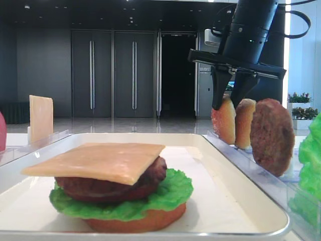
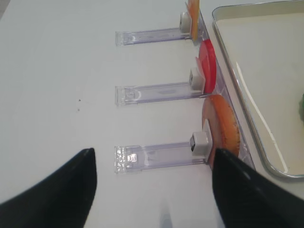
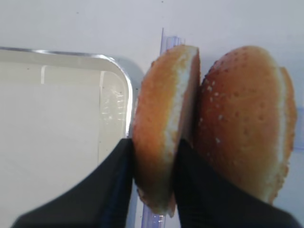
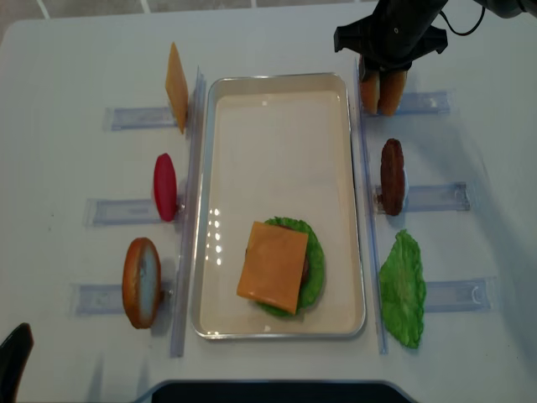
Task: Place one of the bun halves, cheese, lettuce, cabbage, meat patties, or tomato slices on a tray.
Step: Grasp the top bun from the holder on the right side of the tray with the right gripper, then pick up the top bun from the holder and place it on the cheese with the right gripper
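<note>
From where I sit at the controls, the tray (image 4: 352,201) is the landmark. At its near end sits the half-built burger: bottom bun, lettuce (image 1: 170,193), meat patty (image 1: 108,186) and a square of cheese (image 4: 273,266) on top, still without its crown.

Just off the tray's near-left corner, my left gripper (image 2: 152,190) hovers over bare table with its fingers spread wide and nothing between them; a bun (image 2: 219,124) and a red slice (image 2: 207,71) stand in the clear racks (image 2: 156,156) beside it.

Along the tray's right edge, a loose lettuce leaf (image 4: 403,290) lies by the near end and a second patty (image 4: 391,175) stands on edge in its rack about midway.

At the tray's far-right corner, just outside the rim, my right gripper (image 3: 154,161) is closed on the bun half (image 3: 161,128) nearest the tray, one dark finger (image 3: 116,185) on its crust, the other on its pale cut face. The second bun half (image 3: 247,123) stands right against the far side of that inner finger (a tight squeeze). The held bun stands on edge, its broad faces parallel to the tray's long side, so the pinch runs across its thin axis.

The stack lies inboard and toward the near end; by my reading, the right arm is the one for this carry, after lifting the bun clear of the rack.
</note>
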Controlling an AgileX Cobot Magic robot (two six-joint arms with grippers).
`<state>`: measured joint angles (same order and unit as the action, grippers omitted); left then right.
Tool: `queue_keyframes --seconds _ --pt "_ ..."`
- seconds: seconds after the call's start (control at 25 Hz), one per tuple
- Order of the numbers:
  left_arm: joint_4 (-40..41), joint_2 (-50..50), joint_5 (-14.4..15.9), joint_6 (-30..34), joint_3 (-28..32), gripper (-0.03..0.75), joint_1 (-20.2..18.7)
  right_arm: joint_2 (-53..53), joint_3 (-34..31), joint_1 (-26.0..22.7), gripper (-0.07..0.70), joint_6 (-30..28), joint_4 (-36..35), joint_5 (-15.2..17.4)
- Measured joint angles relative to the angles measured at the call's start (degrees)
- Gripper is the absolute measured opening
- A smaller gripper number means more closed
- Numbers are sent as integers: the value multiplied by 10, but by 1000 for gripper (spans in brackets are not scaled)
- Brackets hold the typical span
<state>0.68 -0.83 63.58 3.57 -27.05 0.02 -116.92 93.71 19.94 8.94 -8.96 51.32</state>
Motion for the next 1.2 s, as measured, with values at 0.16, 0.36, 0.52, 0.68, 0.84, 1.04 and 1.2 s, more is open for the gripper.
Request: queue_keyframes --seconds 0.16,0.36,0.52,0.68,0.84,1.04,1.2 --pt "0 0 0 0 0 576 0 0 0 0 219 0 0 0" --pt "0 0 0 0 0 576 0 0 0 0 219 -3 0 1" --pt "0 0 0 0 0 576 0 2 0 0 219 -3 1 2" --pt "0 0 0 0 0 576 0 11 0 0 219 -3 2 6" --pt "0 0 0 0 0 576 0 36 0 1 219 -3 -9 9" --pt "0 0 0 0 0 576 0 63 0 1 219 -4 -11 21" --pt "0 0 0 0 0 576 0 102 0 7 218 -4 -14 49"
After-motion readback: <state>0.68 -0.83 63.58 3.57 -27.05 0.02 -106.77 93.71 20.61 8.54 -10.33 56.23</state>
